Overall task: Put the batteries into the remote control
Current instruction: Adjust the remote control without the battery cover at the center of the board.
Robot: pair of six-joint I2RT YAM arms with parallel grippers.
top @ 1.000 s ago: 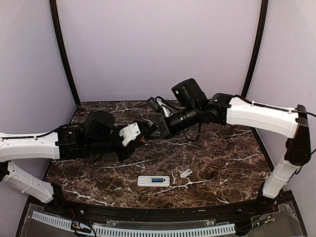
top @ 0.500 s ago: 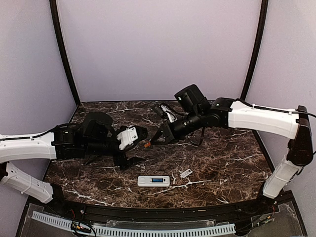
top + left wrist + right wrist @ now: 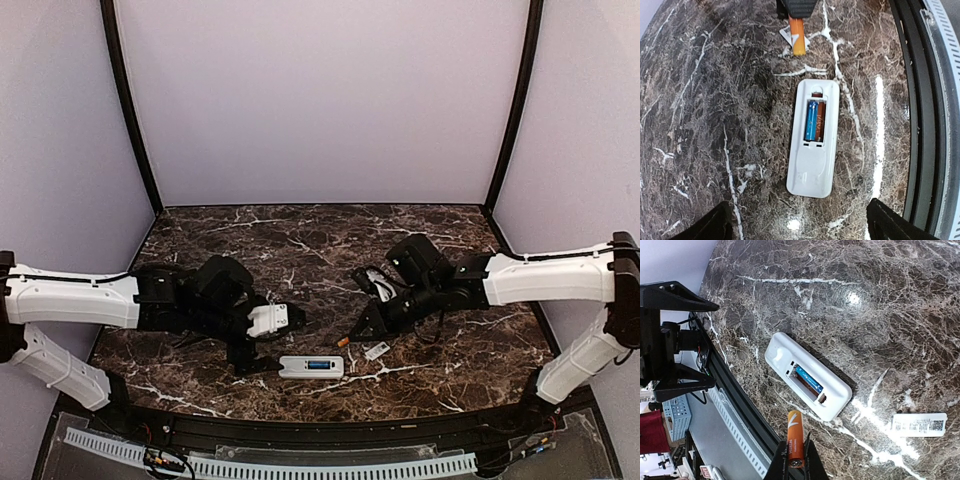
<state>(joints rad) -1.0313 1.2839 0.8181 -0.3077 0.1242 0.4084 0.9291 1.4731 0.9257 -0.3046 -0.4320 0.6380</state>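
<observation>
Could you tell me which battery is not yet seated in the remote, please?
The orange battery pinched in the right claw; the other, blue-labelled battery already lies in the open compartment of the remote control.

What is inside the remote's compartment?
A blue-faced battery lies in one slot of the remote. The slot beside it looks brownish, unclear if empty; the battery hides what lies beneath.

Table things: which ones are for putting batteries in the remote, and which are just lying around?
For the job:
- remote control, lying back up
- cell already in its compartment
- orange battery, held in the right end effector

Just lying about:
- small flat white piece on the table beside the remote
</observation>
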